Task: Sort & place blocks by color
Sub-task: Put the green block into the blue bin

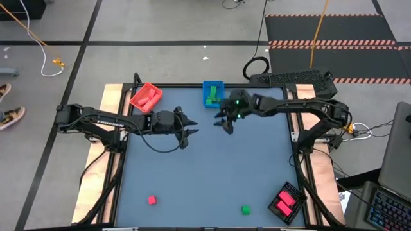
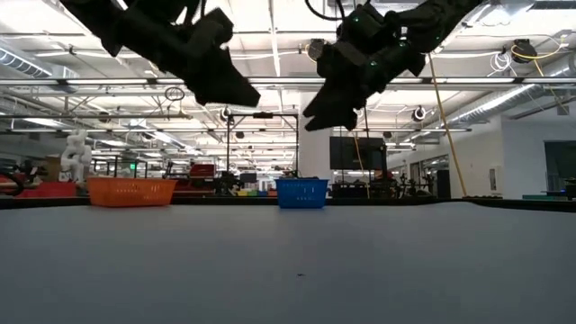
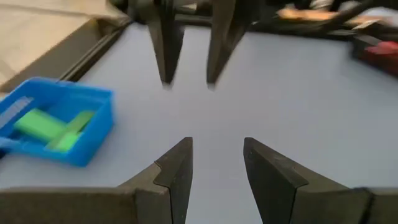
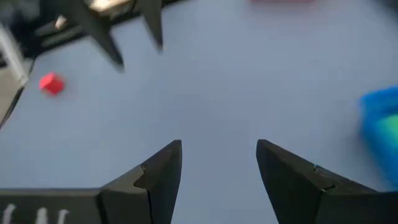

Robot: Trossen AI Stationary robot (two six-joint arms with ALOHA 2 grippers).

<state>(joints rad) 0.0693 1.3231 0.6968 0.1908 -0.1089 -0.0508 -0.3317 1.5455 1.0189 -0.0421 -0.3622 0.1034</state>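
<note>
Near edge: red block (image 1: 151, 200) left, green block (image 1: 245, 209) right, loose on table (image 1: 205, 179); black tray (image 1: 286, 202) at near-right corner. Far edge: red tray (image 1: 146, 97), blue tray (image 1: 213, 93) with green blocks (image 3: 53, 127). Left gripper (image 1: 187, 130), right gripper (image 1: 225, 122): mid-table, raised, fingers apart, holding nothing

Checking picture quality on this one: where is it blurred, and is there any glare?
Right wrist view: blue tray smeared at the edge, red block soft. Left wrist view: far background blurred, blue tray fairly clear. Low view: bright ceiling lights leave both grippers as dark silhouettes. High view: evenly lit, no glare.
</note>
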